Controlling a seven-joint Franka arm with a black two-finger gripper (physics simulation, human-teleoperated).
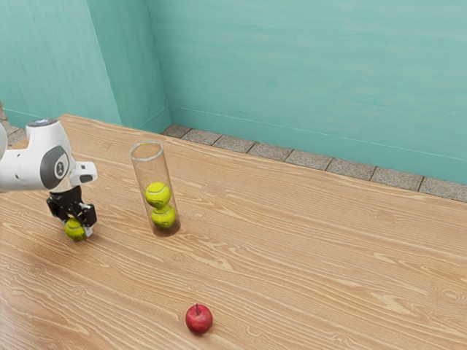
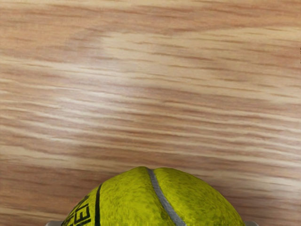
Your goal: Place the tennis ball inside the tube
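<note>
1. One yellow-green tennis ball [image 1: 74,230] sits low in the black pincer [image 1: 77,227], outside the tube [image 1: 154,171]; from where I stand, I cannot tell whether it touches the desk [image 1: 314,262].
2. The pincer is closed round that tennis ball, a fingertip against either side of it; it points down from the white arm [image 1: 22,169], which comes in from the exterior view's left.
3. Seen from the wrist, the tennis ball has a grey seam across its top and black lettering on one flank; pale and brown wood grain runs beyond it.
4. The tube stands upright on the desk, clear-walled and open at the top; it is near the pincer, apart from it, toward the exterior view's right.
5. Inside it are two more: an upper ball [image 1: 157,195] resting on a lower ball [image 1: 164,216]; there is room above them.
6. A red apple [image 1: 198,319] with a short stem lies on the desk, well apart from the tube; behind the desk run grey stone tiles [image 1: 292,159] and a teal wall [image 1: 292,73].
</note>
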